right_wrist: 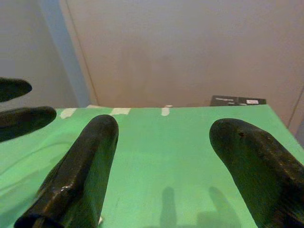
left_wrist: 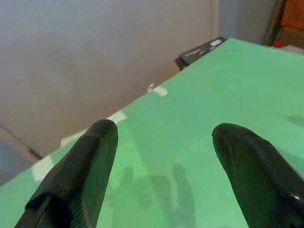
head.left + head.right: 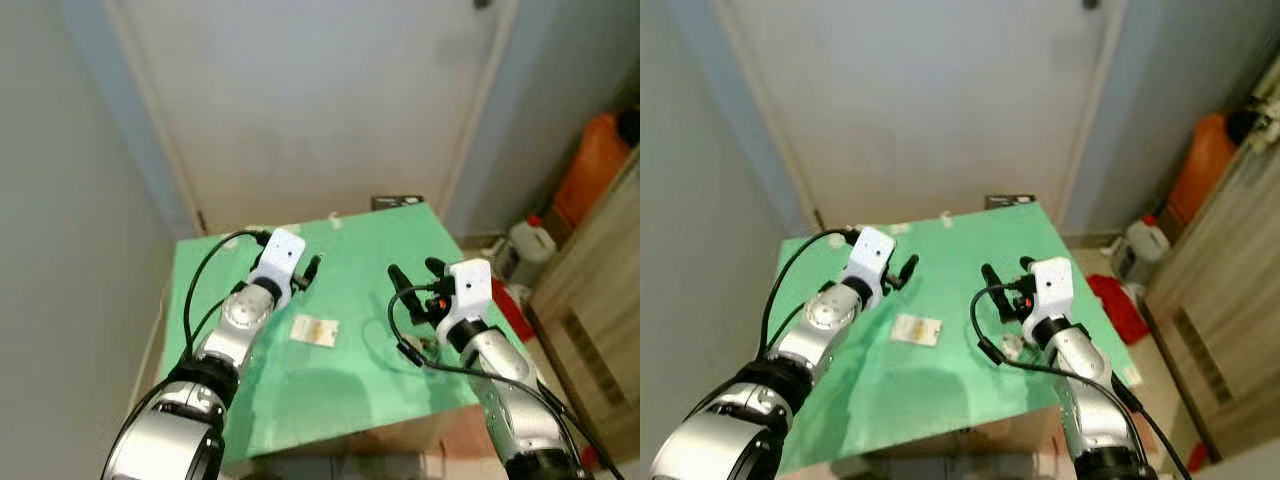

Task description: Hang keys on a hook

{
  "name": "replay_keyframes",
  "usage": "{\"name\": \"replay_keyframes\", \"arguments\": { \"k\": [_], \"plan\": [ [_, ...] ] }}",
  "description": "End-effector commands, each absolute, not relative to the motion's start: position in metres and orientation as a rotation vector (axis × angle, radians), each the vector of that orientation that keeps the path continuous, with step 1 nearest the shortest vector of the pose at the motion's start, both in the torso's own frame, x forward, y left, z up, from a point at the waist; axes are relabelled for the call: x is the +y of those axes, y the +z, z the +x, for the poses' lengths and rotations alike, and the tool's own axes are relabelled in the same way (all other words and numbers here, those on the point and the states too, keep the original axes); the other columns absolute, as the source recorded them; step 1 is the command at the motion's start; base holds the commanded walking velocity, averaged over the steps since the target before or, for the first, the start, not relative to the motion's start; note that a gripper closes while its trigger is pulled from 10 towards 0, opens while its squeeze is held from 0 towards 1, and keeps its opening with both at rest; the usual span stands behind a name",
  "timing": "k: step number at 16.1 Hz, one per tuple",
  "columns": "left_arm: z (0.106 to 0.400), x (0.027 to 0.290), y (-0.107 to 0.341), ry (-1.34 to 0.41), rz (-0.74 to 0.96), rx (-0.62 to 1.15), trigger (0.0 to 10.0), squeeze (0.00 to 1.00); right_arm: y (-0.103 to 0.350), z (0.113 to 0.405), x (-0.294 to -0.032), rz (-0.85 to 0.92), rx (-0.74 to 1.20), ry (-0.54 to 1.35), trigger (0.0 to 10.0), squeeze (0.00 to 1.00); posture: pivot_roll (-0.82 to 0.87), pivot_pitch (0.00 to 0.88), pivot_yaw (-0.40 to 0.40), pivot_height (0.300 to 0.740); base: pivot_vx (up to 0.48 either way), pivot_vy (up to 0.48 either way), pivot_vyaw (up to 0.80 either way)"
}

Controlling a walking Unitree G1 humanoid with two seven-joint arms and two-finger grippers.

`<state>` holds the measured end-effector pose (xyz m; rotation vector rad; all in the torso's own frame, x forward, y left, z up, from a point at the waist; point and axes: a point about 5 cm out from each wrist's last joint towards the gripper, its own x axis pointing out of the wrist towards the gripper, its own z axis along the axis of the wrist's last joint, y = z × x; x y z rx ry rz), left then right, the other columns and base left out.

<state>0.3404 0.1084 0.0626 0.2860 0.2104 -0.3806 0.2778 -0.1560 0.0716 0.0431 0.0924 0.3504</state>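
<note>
Below both arms lies a green bench [image 3: 360, 380], standing in a narrow corner: a pale door [image 3: 320, 100] is close behind its far edge and a grey wall [image 3: 60, 250] is close on the robot's left. On the right, open floor holds a white jug [image 3: 528, 245], an orange can [image 3: 592, 165] and a wooden cabinet [image 3: 600, 300].

The left pincer [image 3: 308, 272] hovers over the far left part of the bench, fingers apart, with nothing between them. The right pincer [image 3: 415, 282] hovers over the right part, also wide open and empty.

The keys [image 3: 425, 345] seem to be the small pale object on the bench just under the right wrist, partly hidden by a black cable [image 3: 400, 335]; their direction and long axis cannot be made out. A small card [image 3: 314, 330] lies flat between the arms. A dark flat object [image 3: 397, 202] sits at the far edge.
</note>
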Motion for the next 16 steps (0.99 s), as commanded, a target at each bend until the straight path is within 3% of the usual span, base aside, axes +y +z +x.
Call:
{"name": "replay_keyframes", "arguments": {
  "k": [1,8,11,16],
  "plan": [
    [0.344,0.112,0.066,-0.367,0.296,0.2,10.0,0.0,0.075,0.276,-0.158,0.037,0.087,0.345,10.0,0.0,-0.11,0.0,0.054,0.706,0.0,0.0,0.0],
    [0.346,0.117,0.073,-0.415,0.266,0.149,10.0,0.0,0.078,0.274,-0.157,0.031,0.085,0.347,10.0,0.0,-0.12,0.0,0.056,0.706,0.0,0.0,0.0],
    [0.342,0.108,0.07,-0.525,0.351,0.142,10.0,0.0,0.078,0.271,-0.156,0.038,0.083,0.341,10.0,0.0,-0.14,0.0,0.069,0.706,0.0,0.0,0.0],
    [0.336,0.101,0.055,-0.504,0.297,0.216,10.0,0.0,0.085,0.236,-0.18,-0.023,0.129,0.333,10.0,0.0,-0.24,0.065,0.018,0.706,0.0,0.0,0.0]
  ]
}}
